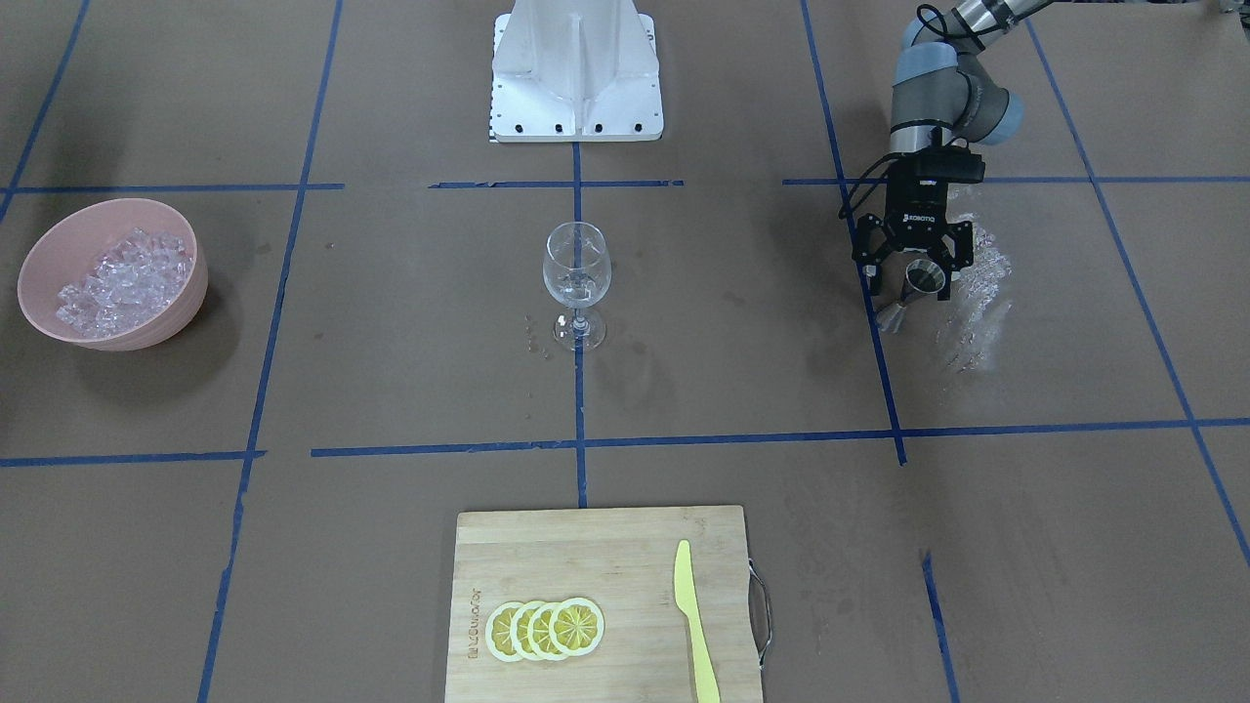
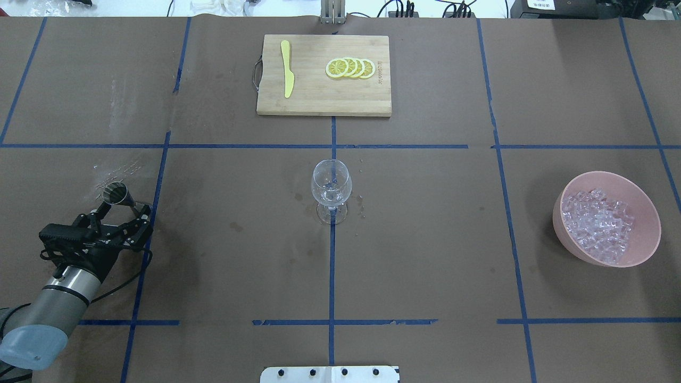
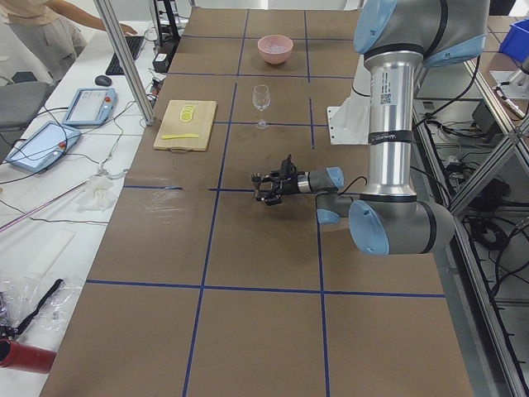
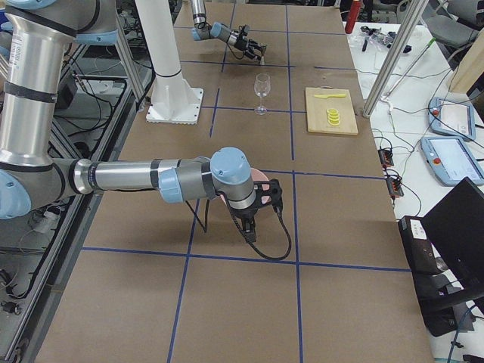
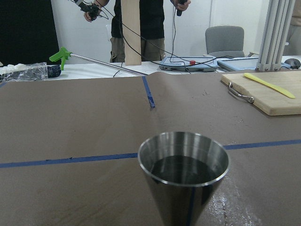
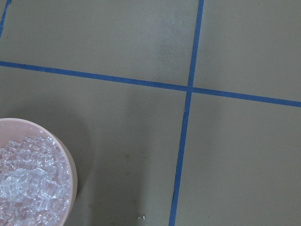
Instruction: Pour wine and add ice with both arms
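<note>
Seen from overhead, a brown paper-covered bench (image 2: 425, 239) is marked into squares with blue tape. A clear stemmed wine glass (image 2: 331, 189) stands upright at its centre.

At 9 o'clock from the glass, well apart from it, stands a small steel double-cone jigger (image 2: 114, 193). The left wrist view shows it holding the wine (image 5: 183, 170), a shallow clear liquid that looks dark against the metal. The silver-grey left arm (image 2: 64, 290) reaches in from 7 o'clock. Its black left gripper (image 2: 121, 208) has its fingers spread, one on each side of the jigger, with a gap showing between finger and cup. A pale wet smear (image 1: 977, 322) lies on the bench just beside the jigger.

At 3 o'clock from the glass, also well apart, a pink round plastic bowl (image 2: 646, 213) holds the ice (image 2: 598, 226), a heap of small clear cubes. From the side, the right arm (image 4: 128, 178) stretches over the bench with the right gripper (image 4: 249, 219) pointing down near this bowl. Its fingers are spread.

At 12 o'clock lies a pale wooden cutting board (image 2: 319, 101). On it are four overlapping yellow lemon slices (image 2: 351, 68) and a yellow plastic knife (image 2: 288, 77).
</note>
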Controlling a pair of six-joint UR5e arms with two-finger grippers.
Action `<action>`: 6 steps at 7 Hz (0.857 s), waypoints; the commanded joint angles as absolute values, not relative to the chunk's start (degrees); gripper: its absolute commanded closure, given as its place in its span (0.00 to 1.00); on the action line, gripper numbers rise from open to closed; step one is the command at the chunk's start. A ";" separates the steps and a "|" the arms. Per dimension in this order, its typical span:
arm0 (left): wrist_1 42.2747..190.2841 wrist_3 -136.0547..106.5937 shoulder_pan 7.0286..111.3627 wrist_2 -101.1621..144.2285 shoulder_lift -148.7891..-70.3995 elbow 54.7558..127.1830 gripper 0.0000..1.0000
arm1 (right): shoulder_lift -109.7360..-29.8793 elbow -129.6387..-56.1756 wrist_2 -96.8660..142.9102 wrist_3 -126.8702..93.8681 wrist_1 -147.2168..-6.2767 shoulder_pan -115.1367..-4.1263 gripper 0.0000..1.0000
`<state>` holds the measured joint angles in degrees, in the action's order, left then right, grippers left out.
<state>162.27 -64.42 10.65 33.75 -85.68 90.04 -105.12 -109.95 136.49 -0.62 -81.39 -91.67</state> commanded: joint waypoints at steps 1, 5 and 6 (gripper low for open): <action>162.42 -64.68 10.81 32.79 -86.04 90.18 0.25 | -105.12 -110.04 136.49 -0.62 -81.39 -91.67 0.00; 162.33 -64.51 11.07 31.73 -86.05 89.91 0.23 | -105.12 -109.95 136.49 -0.53 -81.39 -91.67 0.00; 162.33 -64.42 10.99 31.73 -86.13 89.91 0.23 | -105.12 -109.95 136.49 -0.53 -81.39 -91.76 0.00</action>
